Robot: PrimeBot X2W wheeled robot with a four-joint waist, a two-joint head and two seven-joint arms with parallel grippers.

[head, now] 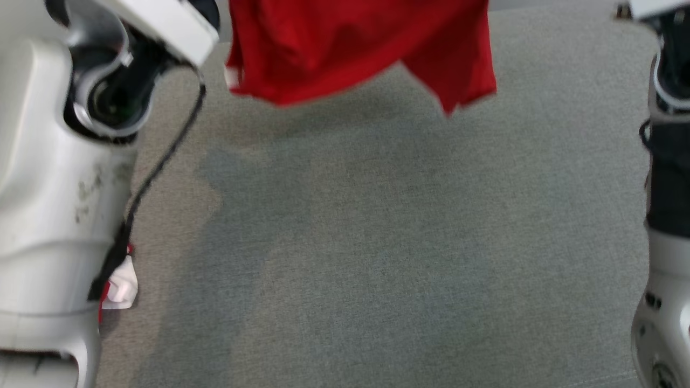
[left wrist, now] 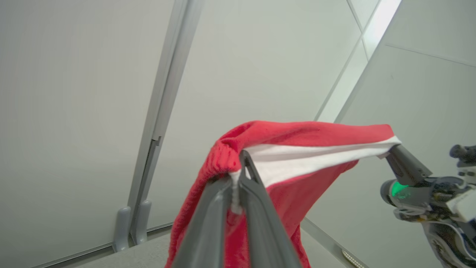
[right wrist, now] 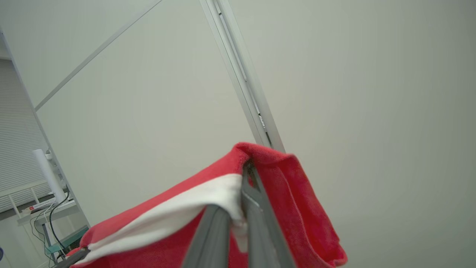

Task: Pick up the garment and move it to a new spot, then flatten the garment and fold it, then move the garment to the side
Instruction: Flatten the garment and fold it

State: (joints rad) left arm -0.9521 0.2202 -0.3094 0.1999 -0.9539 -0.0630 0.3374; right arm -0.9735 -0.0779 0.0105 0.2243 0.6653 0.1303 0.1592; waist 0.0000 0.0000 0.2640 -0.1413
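One wide grey fabric-covered worktop [head: 377, 242] spreads beneath us, and the red fleecy garment with a white band [head: 345, 48] hangs in the air above its far part, lifted clear of it. We see the garment stretched between our two grippers: the left gripper [left wrist: 235, 176] is clamped on one end of the white band, and the right gripper [right wrist: 238, 206] pinches the other end. The band runs taut between them, and the red cloth droops below in loose folds, one corner hanging lower on the right.
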